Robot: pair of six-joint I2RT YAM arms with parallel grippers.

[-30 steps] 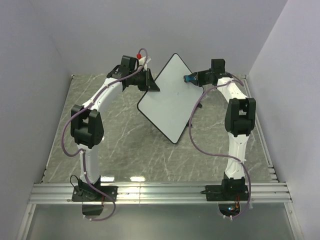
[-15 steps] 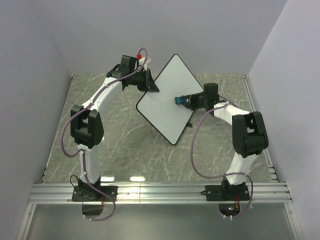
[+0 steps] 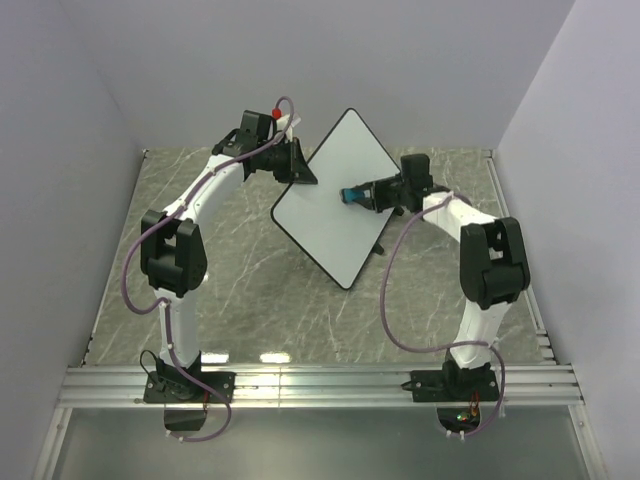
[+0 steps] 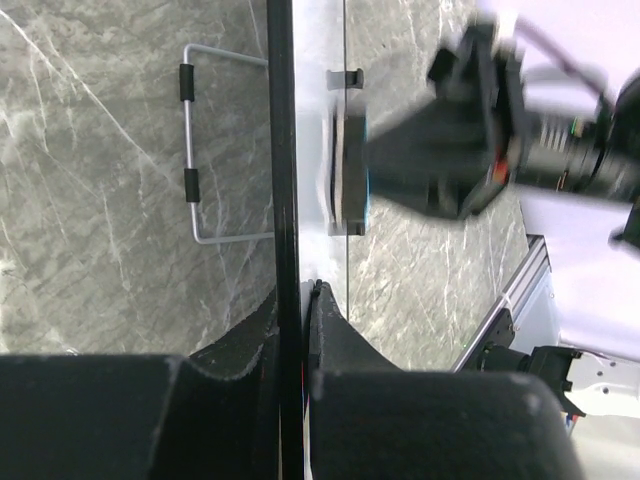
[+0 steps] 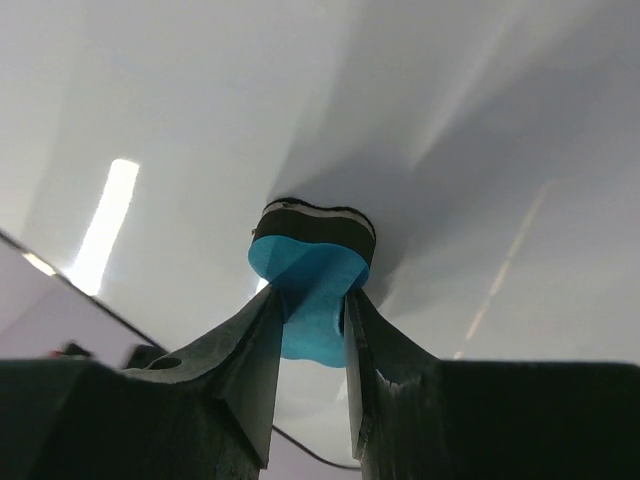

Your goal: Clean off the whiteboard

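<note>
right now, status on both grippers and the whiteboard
Left gripper shut on the whiteboard rim, board tilted up. Right gripper shut on the blue eraser, pad against the board face. No marks visible, nothing in the way.

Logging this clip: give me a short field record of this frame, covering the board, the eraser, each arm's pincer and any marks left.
whiteboard: held up at a tilt above the marble table
left pincer: shut on the whiteboard's black rim, holding it
right pincer: shut on the blue eraser
eraser contact: dark pad pressed against the board's white face, near its middle
marks: none visible on the board in any view
</note>
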